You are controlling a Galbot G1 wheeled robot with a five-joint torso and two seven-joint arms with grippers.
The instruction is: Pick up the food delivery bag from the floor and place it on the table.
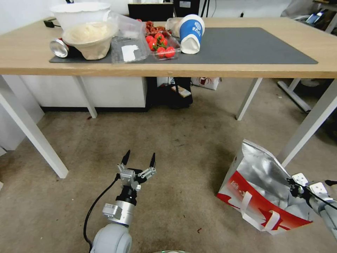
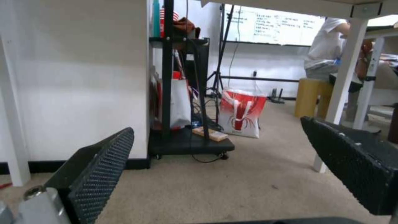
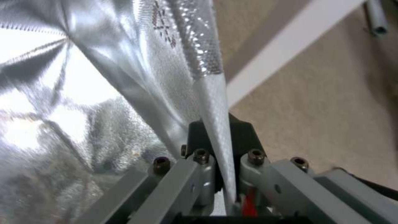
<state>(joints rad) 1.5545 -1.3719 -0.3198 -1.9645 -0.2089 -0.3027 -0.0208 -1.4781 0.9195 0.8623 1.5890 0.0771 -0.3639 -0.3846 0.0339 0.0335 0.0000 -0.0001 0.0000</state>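
The right gripper (image 3: 222, 130) is clenched on the upper edge of the food delivery bag (image 1: 261, 186), its two dark fingers (image 3: 244, 133) pressed against either side of a thin fold of silver foil that runs between them in the right wrist view. In the head view this gripper sits at the bag's right side, low at the right edge of the picture. The bag stands tilted on the carpeted floor (image 1: 182, 151), just in front of the table's front right leg (image 1: 309, 123), its foil lining open to the camera, its red-and-white front panel facing the robot and its white strap handles (image 1: 245, 203) hanging down that panel. The left gripper (image 1: 139, 159) hovers above the floor well to the left of the bag, its jaws spread wide with nothing between them; the left wrist view shows its two textured black pads (image 2: 104, 165) far apart. Beyond, the table (image 1: 245, 68) carries a dark grey mat (image 1: 245, 45); toward the mat's left end stand a white bowl (image 1: 89, 38), a metal can (image 1: 59, 47) on its side, a clear box of tomatoes (image 1: 160, 45) and a tipped blue-and-white cup (image 1: 191, 33).
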